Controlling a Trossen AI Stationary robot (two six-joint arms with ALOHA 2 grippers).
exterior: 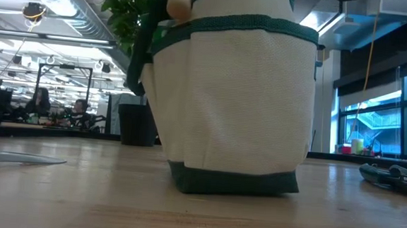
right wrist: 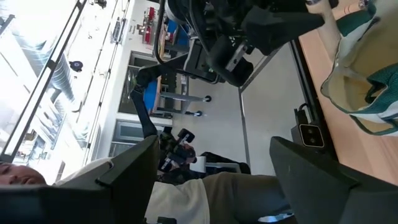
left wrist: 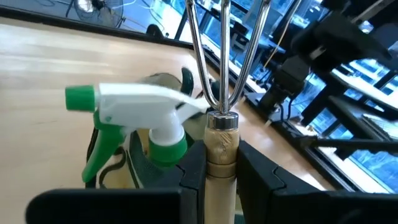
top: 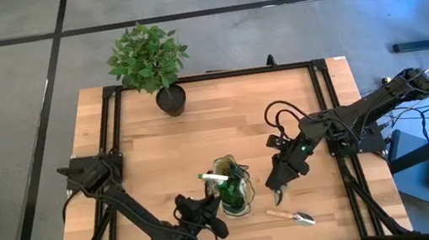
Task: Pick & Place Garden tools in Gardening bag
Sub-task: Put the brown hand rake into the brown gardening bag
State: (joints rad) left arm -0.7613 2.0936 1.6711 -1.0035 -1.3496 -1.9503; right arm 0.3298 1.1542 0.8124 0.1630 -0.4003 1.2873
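The gardening bag [top: 235, 192], tan with green trim, stands upright on the table and fills the low view [exterior: 233, 94]. A green spray bottle with a white trigger [left wrist: 137, 102] stands in the bag [left wrist: 140, 168]. My left gripper [top: 203, 214] is at the bag's near-left side, shut on a wooden-handled metal fork [left wrist: 221, 74]. My right gripper [top: 279, 184] hangs open and empty just right of the bag [right wrist: 357, 93]. A wooden-handled trowel [top: 294, 216] lies flat on the table near the front, right of the bag. My left gripper pinches the fork's wooden handle [left wrist: 221, 146] between its two fingers [left wrist: 261, 180], just behind the metal collar. The fork stands upright across the fingers, and its tines [left wrist: 211, 43] point up. It is lifted clear of the table, beside the spray bottle.
A leafy plant in a black pot [top: 169, 99] stands at the table's far side. The trowel also shows at the low view's right edge [exterior: 394, 175]. A dark frame [top: 114, 135] runs around the tabletop. People show in the room beyond.
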